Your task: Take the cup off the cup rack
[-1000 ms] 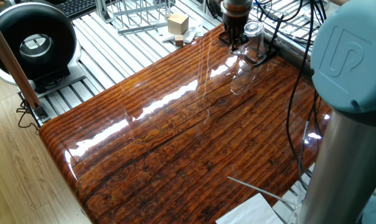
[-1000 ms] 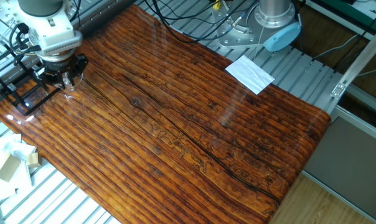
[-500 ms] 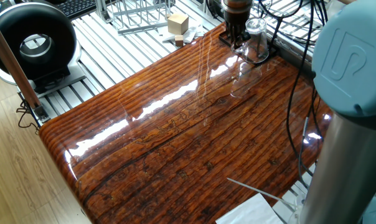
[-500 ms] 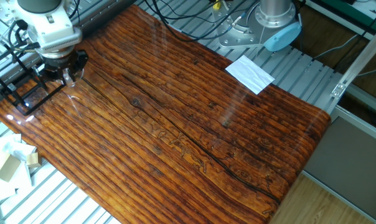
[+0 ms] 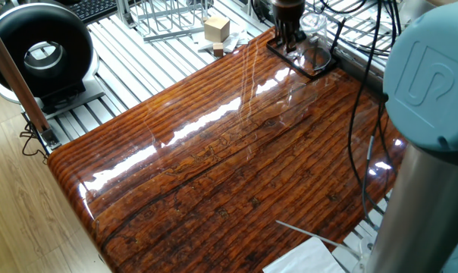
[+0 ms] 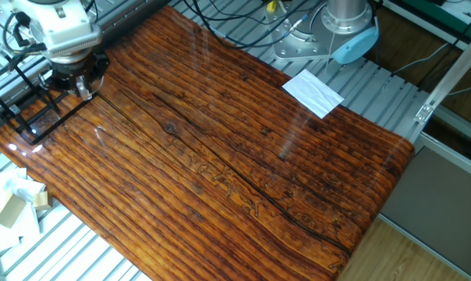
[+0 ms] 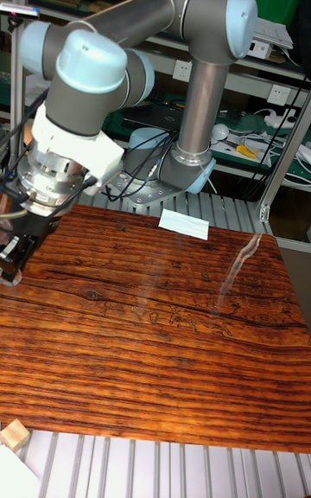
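Observation:
The cup (image 5: 314,23) is a clear glass mug at the far corner of the table, held in the air above the cup rack (image 5: 293,63), a thin black wire frame. My gripper (image 5: 288,42) is right beside the cup on its left and looks shut on it. From the other fixed view the gripper (image 6: 81,87) hangs at the right edge of the rack (image 6: 33,136), and the glass is too faint to make out. The tall fixed view shows the gripper (image 7: 19,247) at the table's far left edge.
A silver wire rack (image 5: 168,19) and a wooden block (image 5: 216,29) sit behind the table beside a round black device (image 5: 39,49). White paper (image 6: 313,92) lies near the arm's base (image 6: 337,31). Cables run along the back edge.
The gripper has risen and shifted slightly toward the back, and the cup has gone up with it, away from the rack's base.

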Tool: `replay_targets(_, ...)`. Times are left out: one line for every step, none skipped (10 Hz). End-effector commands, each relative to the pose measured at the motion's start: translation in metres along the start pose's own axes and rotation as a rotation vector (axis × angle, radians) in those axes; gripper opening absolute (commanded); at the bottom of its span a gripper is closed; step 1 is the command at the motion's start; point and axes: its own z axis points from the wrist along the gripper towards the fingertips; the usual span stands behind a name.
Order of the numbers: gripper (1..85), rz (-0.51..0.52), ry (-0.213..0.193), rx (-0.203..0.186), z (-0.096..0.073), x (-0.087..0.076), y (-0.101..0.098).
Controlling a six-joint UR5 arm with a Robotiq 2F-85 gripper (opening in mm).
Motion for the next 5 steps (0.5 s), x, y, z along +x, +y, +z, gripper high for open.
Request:
replay_targets(1.0, 0.010, -0.007, -0.010, -0.014, 0.000, 0.003)
replay_targets(1.0, 0.010, -0.006, -0.013, -0.016, 0.000, 0.004)
replay_targets(1.0, 0.015, -0.003, -0.017, -0.018, 0.000, 0.005)
replay_targets(1.0, 0.017, 0.001, -0.019, -0.021, 0.001, 0.006)
replay_targets(1.0, 0.023, 0.004, -0.021, -0.026, 0.000, 0.007)
